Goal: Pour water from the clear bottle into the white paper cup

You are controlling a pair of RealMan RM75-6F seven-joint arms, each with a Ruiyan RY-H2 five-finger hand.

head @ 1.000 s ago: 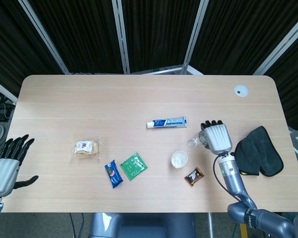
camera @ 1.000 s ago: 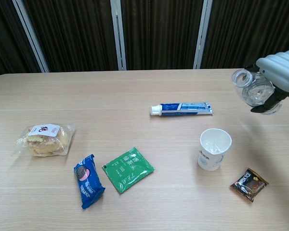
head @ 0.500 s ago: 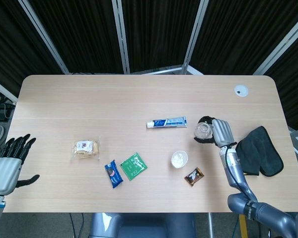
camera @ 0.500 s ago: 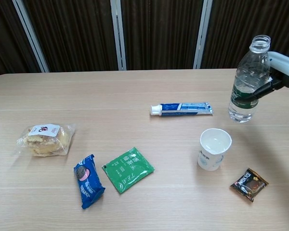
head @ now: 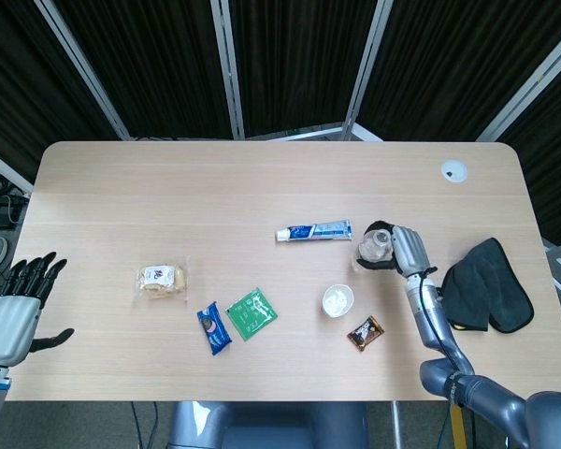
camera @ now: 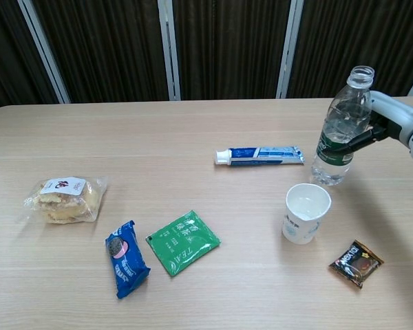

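Note:
The clear bottle (camera: 339,127) stands upright and uncapped, a little water in it, its base at or just above the tabletop behind the cup. My right hand (camera: 389,122) grips it from the right side around the middle. From the head view the bottle (head: 372,247) is seen from above, with the right hand (head: 399,249) wrapped on it. The white paper cup (camera: 306,212) stands upright in front of the bottle and holds some water; it also shows in the head view (head: 338,300). My left hand (head: 14,311) hangs off the table's left front corner, fingers apart, empty.
A toothpaste tube (camera: 259,155) lies left of the bottle. A brown snack bar (camera: 356,263) lies right of the cup. A green tea packet (camera: 183,241), blue packet (camera: 126,258) and wrapped bread (camera: 65,199) lie to the left. A black cloth (head: 481,285) is at the right edge.
One second ago the bottle was tipped on its side, mouth towards the cup. The right hand has turned it upright and lowered it behind the cup. The left hand has stayed put.

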